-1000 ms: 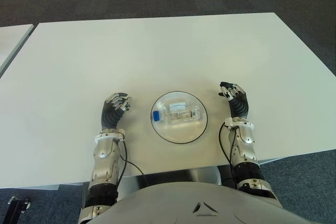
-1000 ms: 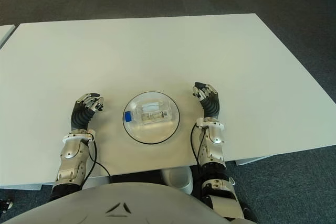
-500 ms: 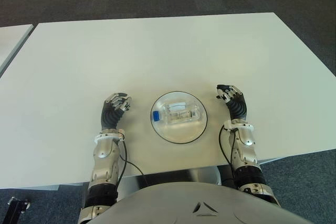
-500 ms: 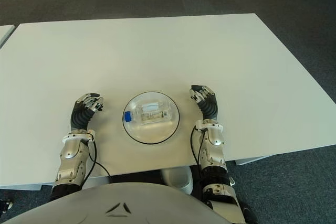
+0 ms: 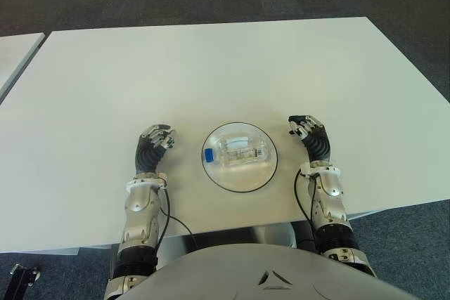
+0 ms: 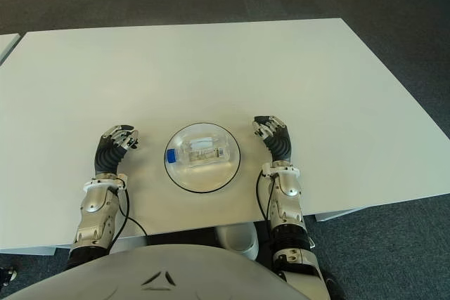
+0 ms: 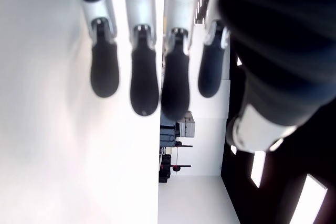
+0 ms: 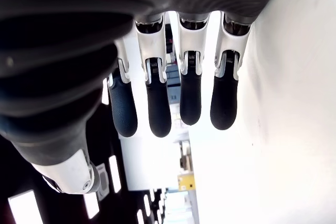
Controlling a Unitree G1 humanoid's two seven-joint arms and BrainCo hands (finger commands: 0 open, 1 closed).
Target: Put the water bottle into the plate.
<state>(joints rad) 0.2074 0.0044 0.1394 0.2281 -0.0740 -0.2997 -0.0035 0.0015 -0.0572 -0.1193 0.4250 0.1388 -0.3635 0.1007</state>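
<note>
A small clear water bottle [image 5: 242, 150] with a blue cap lies on its side inside the round plate [image 5: 223, 175] near the table's front edge. My right hand [image 5: 307, 129] shows just right of the plate, fingers [image 8: 158, 108] relaxed and holding nothing. On the other side of the plate is my left hand [image 5: 156, 138], its fingers [image 7: 144, 85] loose and empty too. Neither hand touches the bottle or the plate.
The white table [image 5: 211, 68] stretches far beyond the plate toward dark carpet. A second white table [image 5: 14, 50] edge shows at the far left. Cables run along both forearms near the front edge.
My right hand has drifted slightly left toward the plate and a little nearer to me. The left hand, bottle and plate have not moved.
</note>
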